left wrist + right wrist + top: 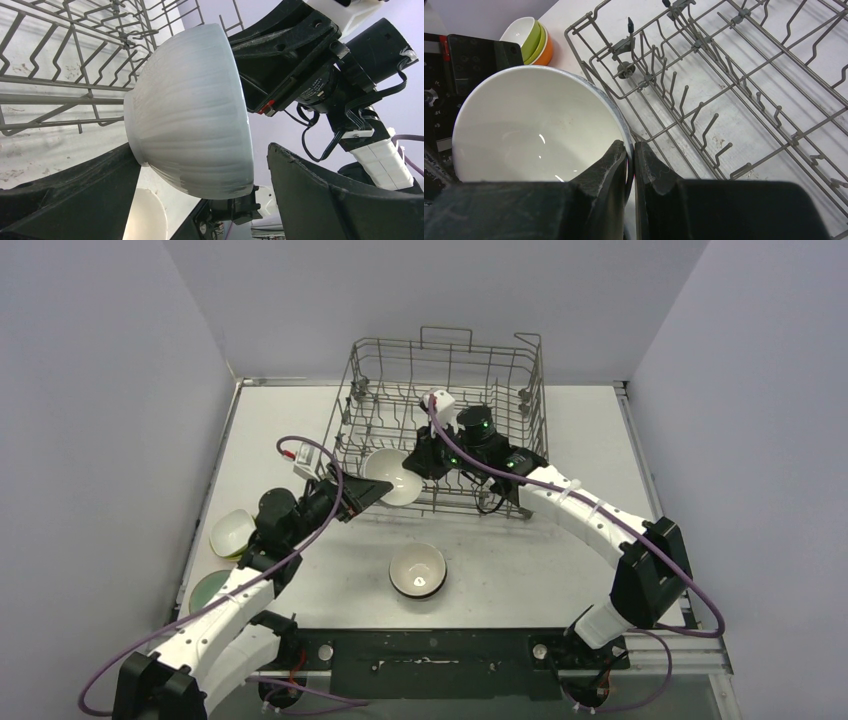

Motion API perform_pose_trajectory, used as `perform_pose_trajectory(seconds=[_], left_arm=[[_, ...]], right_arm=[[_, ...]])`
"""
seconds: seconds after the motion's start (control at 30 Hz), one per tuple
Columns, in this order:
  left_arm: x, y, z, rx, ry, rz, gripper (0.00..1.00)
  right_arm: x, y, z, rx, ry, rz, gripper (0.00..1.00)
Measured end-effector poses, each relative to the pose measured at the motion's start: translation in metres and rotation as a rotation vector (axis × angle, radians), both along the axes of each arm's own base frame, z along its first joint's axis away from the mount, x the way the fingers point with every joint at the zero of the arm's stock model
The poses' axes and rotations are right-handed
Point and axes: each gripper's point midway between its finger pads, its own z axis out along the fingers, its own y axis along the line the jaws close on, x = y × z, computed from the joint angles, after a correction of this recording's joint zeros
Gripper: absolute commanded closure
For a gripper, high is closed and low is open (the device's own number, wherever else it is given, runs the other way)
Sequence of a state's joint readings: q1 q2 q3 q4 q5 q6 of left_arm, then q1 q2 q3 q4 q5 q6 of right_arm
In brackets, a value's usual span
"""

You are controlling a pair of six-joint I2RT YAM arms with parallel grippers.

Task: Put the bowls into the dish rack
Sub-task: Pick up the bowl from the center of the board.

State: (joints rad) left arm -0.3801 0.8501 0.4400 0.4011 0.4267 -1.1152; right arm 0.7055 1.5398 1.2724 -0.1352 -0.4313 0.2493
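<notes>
Top view: the bowl (392,477) hangs on edge at the rack's (445,390) near-left corner, between your left gripper (365,495) and right gripper (428,460). Several spare bowls sit on the surface (560,570), back toward the bases and at the left.

Left wrist: the jaws stand spread on either side of the bowl's ribbed outside.

Right wrist: the jaws are pinching the rim. Judge it stiff, glazed, slippery and breakable, and a rim pinch is thin, so move gently. Only here do you see the tines (711,125) just right of the gripper.

My right fingers (606,167) hide the near rim of the white bowl (534,125), and the dish rack (724,90) runs off past my wrist view's edges.
</notes>
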Motion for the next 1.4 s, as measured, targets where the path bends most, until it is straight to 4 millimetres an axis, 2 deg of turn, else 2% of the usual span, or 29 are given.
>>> perform_pose_trajectory(seconds=[0.3,0.57,0.7,0.87,1.0,1.1,1.27,1.4], left_arm=[[0.001,-0.005,-0.007,-0.013,0.049,-0.015,0.05],[0.001,-0.004,-0.008,-0.026,0.065,-0.007,0.39],[0.001,-0.003,-0.009,-0.028,0.061,-0.002,0.50],[0.000,-0.003,-0.009,-0.030,0.058,-0.002,0.56],[-0.001,-0.002,-0.010,-0.026,0.060,-0.001,0.57],[-0.002,-0.001,-0.012,-0.015,0.058,0.002,0.59],[0.001,0.005,-0.017,0.028,0.067,0.021,0.60],[0.009,0.011,-0.010,0.059,0.053,0.055,0.61]], right_arm=[[0.002,0.001,0.004,0.011,-0.014,0.001,0.95],[0.002,0.002,0.005,0.016,-0.019,0.001,0.95],[0.002,0.002,0.005,0.015,-0.020,0.001,0.93],[0.002,0.003,0.007,0.024,-0.020,0.001,0.73],[0.004,0.005,0.010,0.038,-0.028,-0.001,0.47],[0.004,0.005,0.011,0.041,-0.026,-0.002,0.32],[0.007,0.004,0.008,0.029,-0.032,-0.012,0.15],[0.011,0.000,0.005,0.008,-0.041,-0.034,0.04]])
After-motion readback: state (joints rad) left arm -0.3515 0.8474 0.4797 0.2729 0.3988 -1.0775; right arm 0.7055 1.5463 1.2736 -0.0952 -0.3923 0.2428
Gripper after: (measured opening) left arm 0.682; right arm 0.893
